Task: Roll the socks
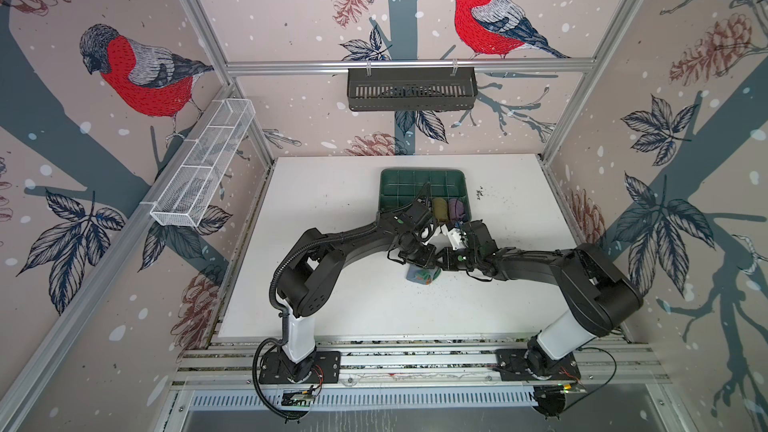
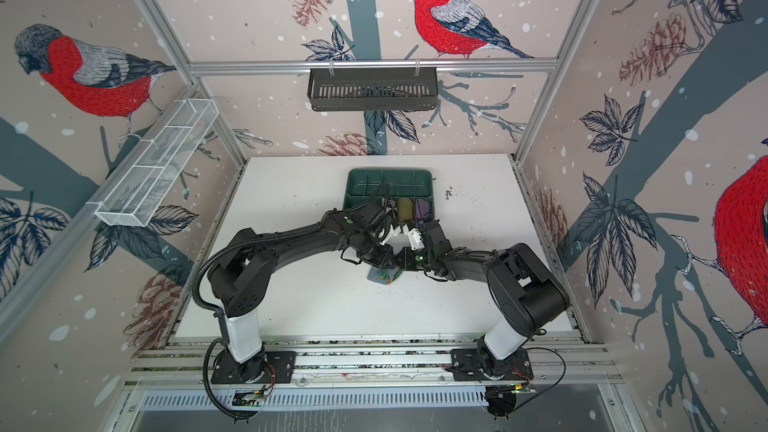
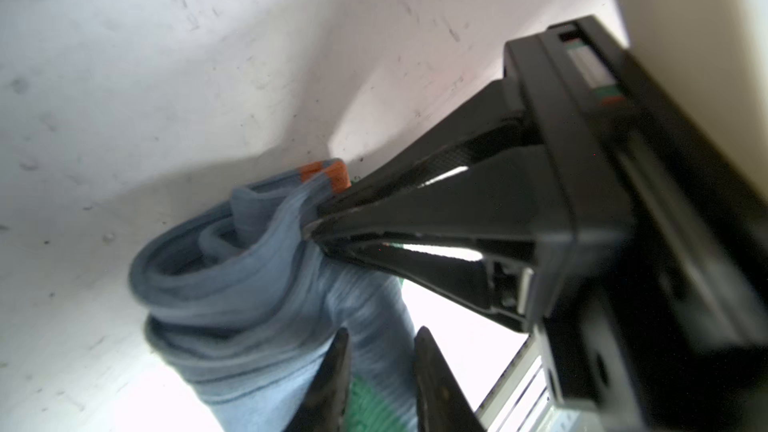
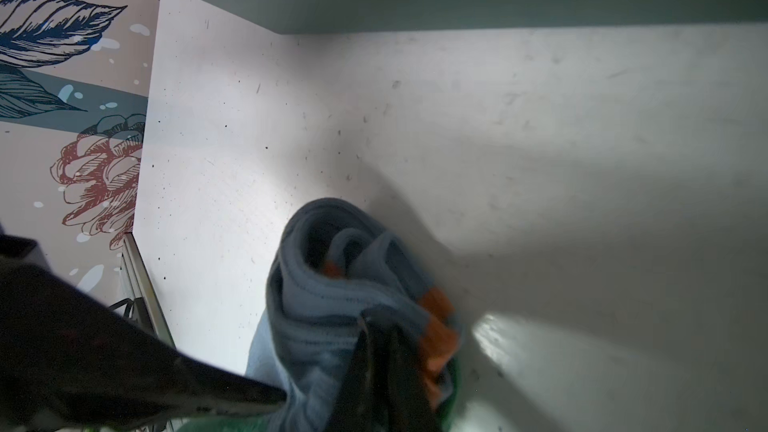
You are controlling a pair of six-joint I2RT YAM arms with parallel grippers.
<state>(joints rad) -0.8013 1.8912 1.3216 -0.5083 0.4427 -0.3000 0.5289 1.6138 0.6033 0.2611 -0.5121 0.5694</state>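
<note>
One of the socks, light blue (image 3: 249, 284) with an orange cuff and a green patch, lies partly rolled into a thick bundle on the white table, at mid-table in both top views (image 1: 422, 277) (image 2: 384, 276). My left gripper (image 3: 382, 367) is closing on the roll's lower part, with blue and green fabric between its fingers. My right gripper (image 4: 382, 326) is shut on a fold of the sock next to the orange cuff (image 4: 440, 326); it also shows in the left wrist view (image 3: 316, 228). Both wrists meet just above the sock and hide most of it from the top views.
A green compartment tray (image 1: 399, 184) stands behind the grippers and holds an olive-yellow rolled sock (image 1: 439, 209) and a purple rolled sock (image 1: 456, 209). A white mesh basket (image 1: 203, 168) hangs on the left wall. A black basket (image 1: 411, 89) hangs on the back rail.
</note>
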